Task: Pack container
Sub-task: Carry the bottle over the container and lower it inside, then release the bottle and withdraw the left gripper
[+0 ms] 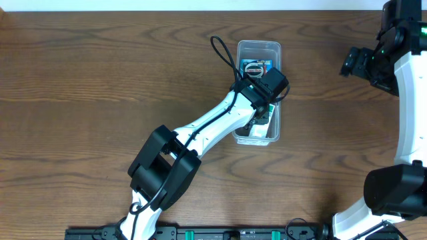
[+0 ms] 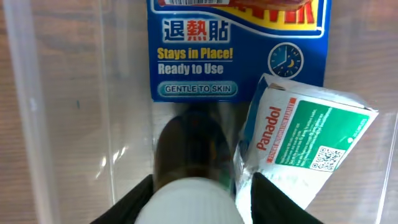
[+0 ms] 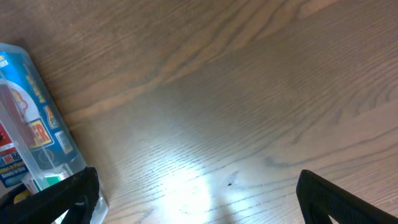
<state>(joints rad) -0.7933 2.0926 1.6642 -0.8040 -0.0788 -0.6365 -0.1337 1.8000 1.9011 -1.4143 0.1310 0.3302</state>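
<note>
The container is a clear, narrow bin standing at the table's middle back. My left gripper reaches down into it. It is shut on the white cap of a dark brown bottle that stands upright on the bin floor. A blue fever-patch pack lies further in, and a white and green Panadol packet lies right of the bottle, against my right finger. My right gripper is open and empty over bare wood, to the right of the container.
The left arm stretches diagonally from the front edge to the bin. The right arm stands along the right edge. The wooden table surrounds the bin.
</note>
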